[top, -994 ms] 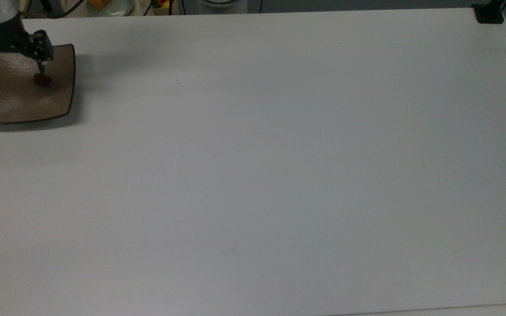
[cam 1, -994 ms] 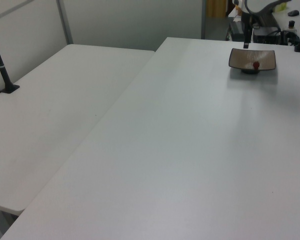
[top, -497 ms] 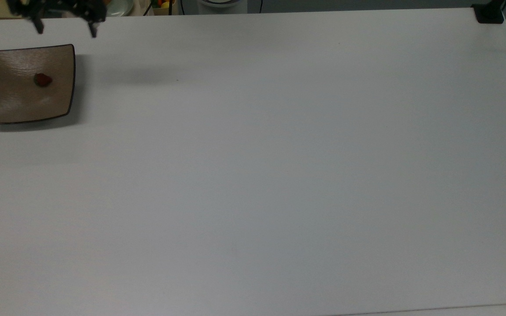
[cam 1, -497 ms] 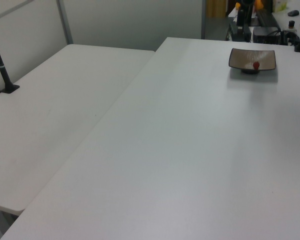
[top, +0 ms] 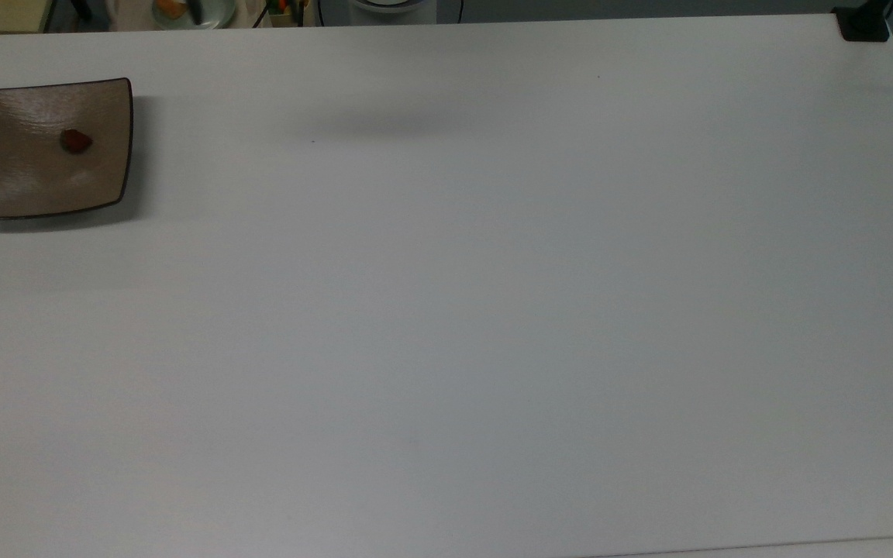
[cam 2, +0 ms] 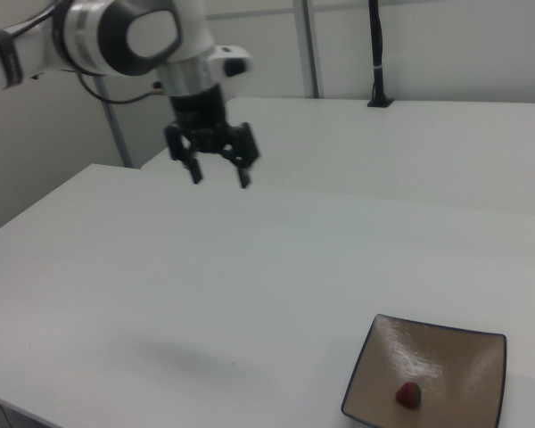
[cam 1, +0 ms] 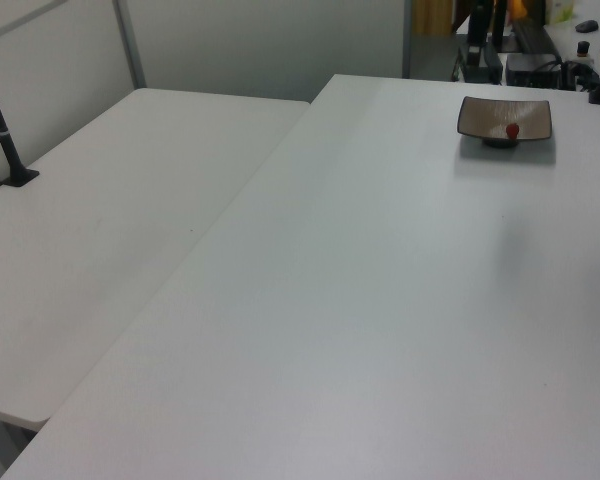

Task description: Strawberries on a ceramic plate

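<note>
- Counter (top: 493, 310): white surface carrying the task items. The ceramic plate stands at the top view's far left, near the upper corner.
- Arm (cam 2: 116, 36): white Franka arm, raised high above the counter at the right view's upper left.
- Ceramic plate (top: 20, 178): square, glossy brown-taupe, dark rim, upturned corners. It stands flat at the right view's lower right (cam 2: 455, 357) and at the left view's upper right (cam 1: 485, 110).
- End effector (cam 2: 218, 178): black fingers spread apart, pointing down, holding nothing. It hangs in the air, well apart from the plate. The strawberry lies toward the right view's lower right from it.
- Strawberry (top: 75, 140): one small red fruit with a green cap (cam 2: 409, 395), resting inside the plate near its middle (cam 1: 512, 130). It touches nothing but the plate.
- Assessment: placement appears complete. No further grasp appears to be needed.
</note>
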`<action>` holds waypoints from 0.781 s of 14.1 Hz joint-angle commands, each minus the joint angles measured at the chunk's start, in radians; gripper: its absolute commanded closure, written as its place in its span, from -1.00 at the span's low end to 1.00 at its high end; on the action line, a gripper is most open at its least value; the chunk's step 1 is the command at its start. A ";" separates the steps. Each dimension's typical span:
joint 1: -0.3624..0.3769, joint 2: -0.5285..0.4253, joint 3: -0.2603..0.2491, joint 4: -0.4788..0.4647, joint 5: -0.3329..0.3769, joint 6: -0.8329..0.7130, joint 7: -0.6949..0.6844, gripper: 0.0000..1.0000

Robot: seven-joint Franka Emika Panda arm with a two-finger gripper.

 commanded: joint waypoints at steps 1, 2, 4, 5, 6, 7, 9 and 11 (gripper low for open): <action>0.113 -0.007 0.007 -0.020 0.028 0.006 0.111 -1.00; 0.114 -0.006 0.029 -0.023 0.045 0.017 0.124 -1.00; 0.114 -0.010 0.053 -0.041 0.063 0.052 0.134 -1.00; 0.113 -0.009 0.063 -0.041 0.077 0.060 0.150 -1.00; 0.111 -0.009 0.065 -0.045 0.083 0.069 0.150 -1.00; 0.108 -0.009 0.065 -0.046 0.085 0.084 0.150 -1.00; 0.104 -0.012 0.065 -0.051 0.083 0.083 0.150 -1.00; 0.105 -0.012 0.065 -0.051 0.083 0.074 0.150 -1.00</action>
